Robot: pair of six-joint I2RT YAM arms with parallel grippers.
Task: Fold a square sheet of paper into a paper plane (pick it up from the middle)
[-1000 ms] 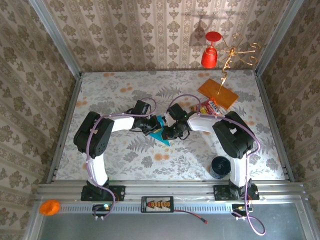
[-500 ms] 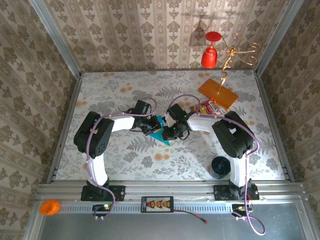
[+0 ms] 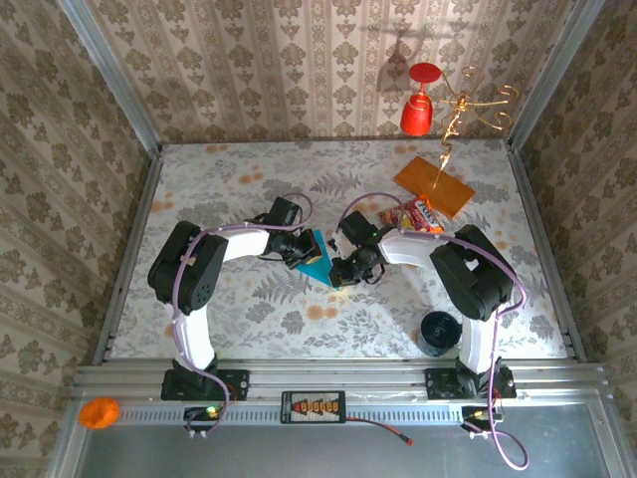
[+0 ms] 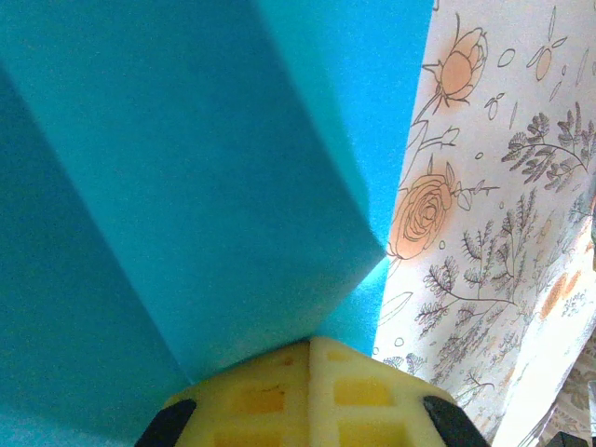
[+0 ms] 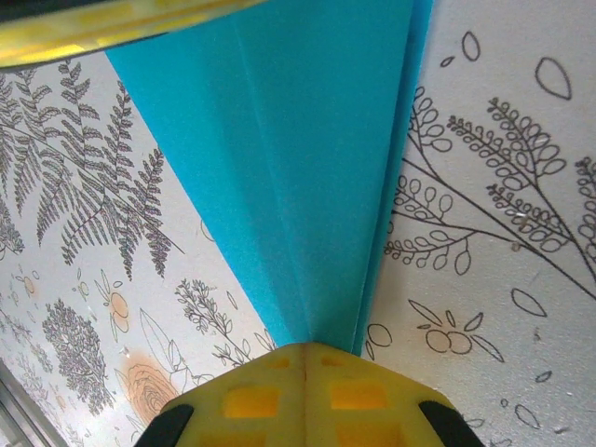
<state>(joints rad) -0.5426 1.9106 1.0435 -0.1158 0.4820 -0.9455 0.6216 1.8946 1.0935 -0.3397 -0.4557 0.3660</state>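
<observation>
The teal-blue paper plane point(image 3: 318, 245), a folded pointed shape, lies on the flowered table between my two grippers. My left gripper point(image 3: 305, 253) is shut, its yellow fingertips point(image 4: 270, 391) pressed together against the paper point(image 4: 186, 168), where one thick flap stands up from the layer below. My right gripper point(image 3: 339, 272) is shut too, and its fingertips point(image 5: 354, 396) rest at the narrow end of the paper point(image 5: 298, 168), whose creases run away from them. No paper shows in the seam between either pair of fingers. The left gripper's yellow finger point(image 5: 112, 28) crosses the top of the right wrist view.
An orange card point(image 3: 434, 186) and a red-and-yellow snack packet point(image 3: 416, 214) lie at the back right. A dark mug point(image 3: 438, 332) stands by the right arm's base. A red goblet point(image 3: 420, 110) and a gold ornament point(image 3: 463, 105) hang at the back wall.
My right gripper has slid a little toward the near edge along the paper, and its arm has shifted with it. The left gripper has stayed in place, shut.
</observation>
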